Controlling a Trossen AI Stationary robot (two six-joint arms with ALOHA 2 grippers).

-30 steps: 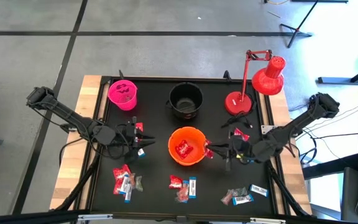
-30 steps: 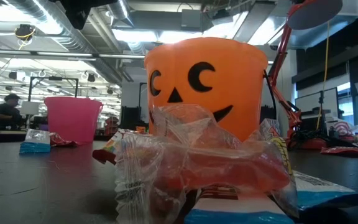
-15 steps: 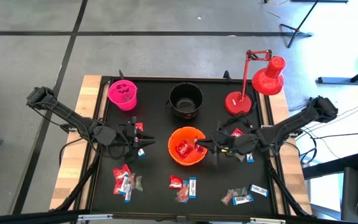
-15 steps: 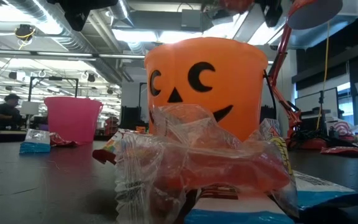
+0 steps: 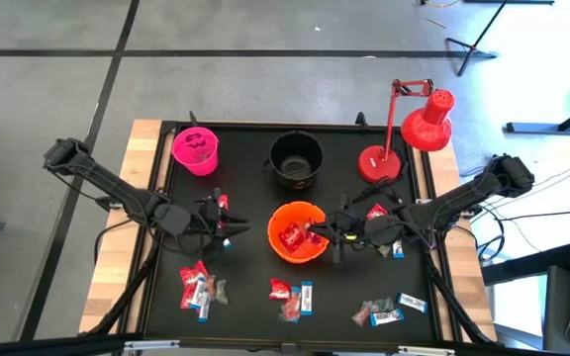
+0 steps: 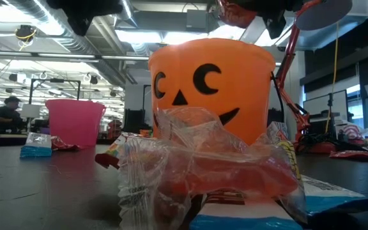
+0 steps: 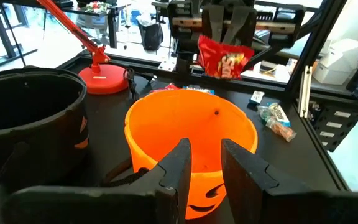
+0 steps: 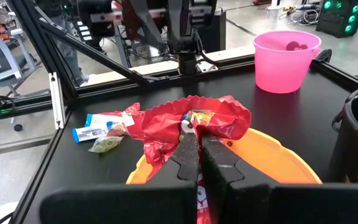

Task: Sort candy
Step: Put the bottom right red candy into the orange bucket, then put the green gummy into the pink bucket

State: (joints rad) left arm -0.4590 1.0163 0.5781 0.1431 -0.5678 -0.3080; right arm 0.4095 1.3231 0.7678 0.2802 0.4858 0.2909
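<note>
My right gripper [image 5: 317, 235] is shut on a red candy packet [image 7: 224, 59] and holds it just above the right rim of the orange bucket [image 5: 297, 232]. The low view shows the packet [image 6: 235, 11] above the bucket's top. More red packets [image 5: 290, 237] lie inside the bucket. My left gripper [image 5: 234, 229] hovers left of the bucket, its fingers slightly apart with nothing between them [image 7: 207, 158]. A red candy [image 5: 223, 205] and a blue-and-white one [image 5: 225, 242] lie on the table beside it. My right gripper pinches the red packet's crumpled upper part [image 8: 194, 124] between its two fingers. The fingers come almost level from the table's right side. The packet hangs below the fingertips, clear of the bucket and the table.
A pink bucket [image 5: 196, 150] and a black bucket [image 5: 296, 158] stand at the far side, with a red desk lamp [image 5: 379, 163] at the far right. Candy heaps lie near the front edge [image 5: 198, 287], [image 5: 293, 297], [image 5: 389, 310]. A clear wrapper [image 6: 190, 166] fills the low view's foreground.
My right gripper has carried the red packet toward the table's left and a little down, from beside the orange bucket to above its right rim. It has stayed shut on the packet.
</note>
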